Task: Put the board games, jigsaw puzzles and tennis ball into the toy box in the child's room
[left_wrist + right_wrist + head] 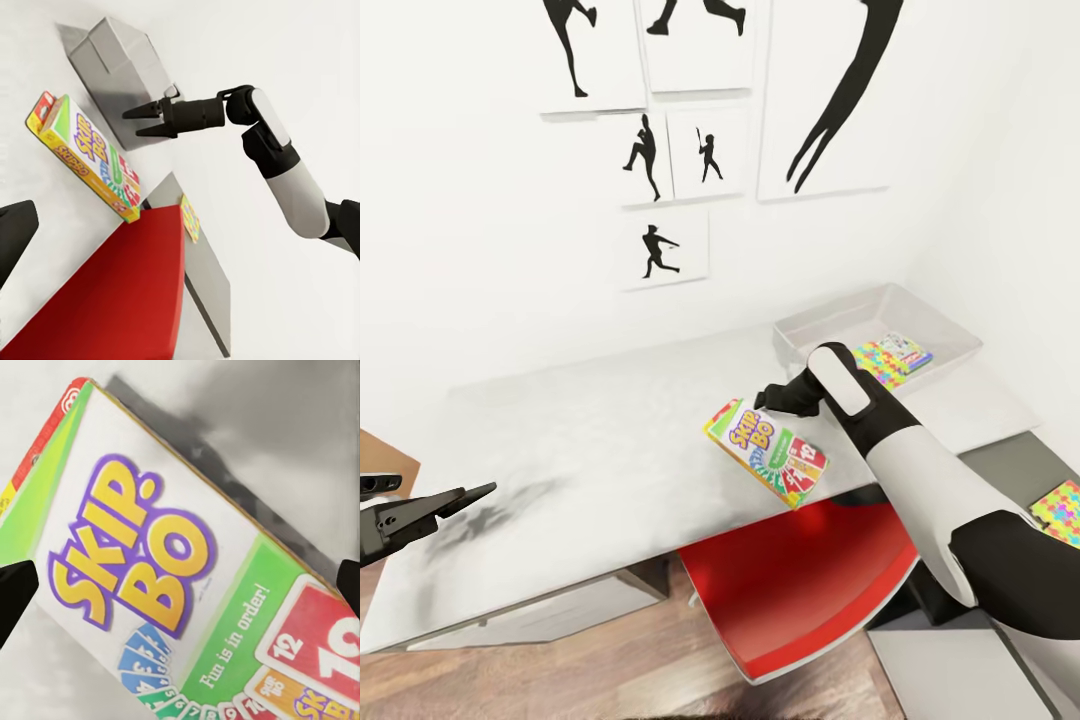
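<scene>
The right tool point(768, 398) hangs over the pale grey counter point(580, 430) with its two dark fingers spread apart and nothing between them — the left wrist view shows the tips point(139, 121) clear of any surface. Just beneath and a little ahead of it lies the flat yellow-green-red "Skip-Bo" cardboard game box point(768, 452), face up near the counter's front edge; in the right wrist view the box point(180, 585) sits between the two blurred fingertips at the frame's sides, apart from both.

Behind that tool, towards the wall, stands the shallow pale grey translucent toy bin point(950, 335) with sloping sides. Inside it lie a multicoloured jigsaw-printed board point(882, 360) and a small colourful game box point(908, 350) partly over it. Beyond the arm's elbow, on the lower dark grey wing of the counter point(1000, 465), rests a second jigsaw-printed board point(1060, 510).

Below the Skip-Bo box, under the counter's edge, the red seat of a swivel chair point(800, 590) juts out.

The left tool point(470, 495) hovers well apart from all of this, over the near end of the counter — its dark fingers are spread wide apart.
</scene>
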